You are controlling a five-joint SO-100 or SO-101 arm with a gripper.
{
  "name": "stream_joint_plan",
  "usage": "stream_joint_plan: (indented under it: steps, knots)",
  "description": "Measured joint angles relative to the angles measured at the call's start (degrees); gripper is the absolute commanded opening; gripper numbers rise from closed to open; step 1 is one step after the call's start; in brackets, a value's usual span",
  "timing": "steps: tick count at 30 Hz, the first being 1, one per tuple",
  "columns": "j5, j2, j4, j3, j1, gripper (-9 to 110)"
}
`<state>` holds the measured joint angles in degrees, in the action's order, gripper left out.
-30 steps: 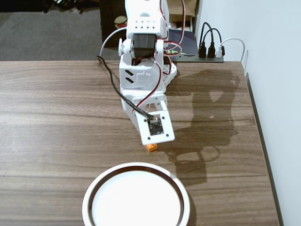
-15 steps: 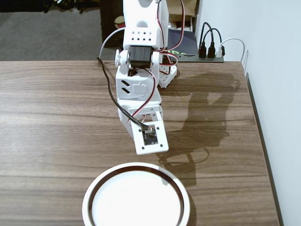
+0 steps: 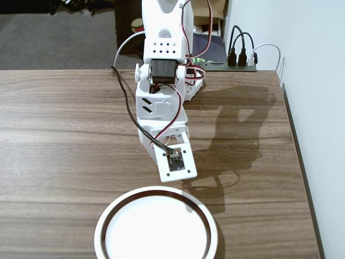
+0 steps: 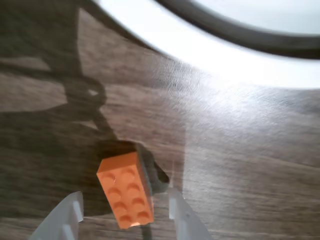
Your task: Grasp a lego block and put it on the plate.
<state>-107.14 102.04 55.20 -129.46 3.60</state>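
Observation:
The orange lego block lies on the wooden table, studs up, its long side running away from the camera. My gripper is open and low over the table. Its two white fingers stand either side of the block's near end, with a gap on each side. The white plate with a dark brown ring fills the top of the wrist view, a short way beyond the block. In the fixed view the plate sits at the front edge, and the arm's wrist camera mount hides the block and the fingers.
A power strip with plugs sits at the back right by the white wall. The table's right edge runs along the wall. A black cable hangs along the arm. The arm's shadow falls to the right in the fixed view.

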Motion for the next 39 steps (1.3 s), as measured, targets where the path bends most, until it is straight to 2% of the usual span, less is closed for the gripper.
stream_joint_plan:
  steps: [11,15,39]
  knots:
    - [0.0,-0.7,-0.4,0.0,-0.1,16]
    - [0.2,-0.7,-0.9,0.0,-0.1,9]
    - [2.5,2.6,1.8,-0.2,-1.1,4]
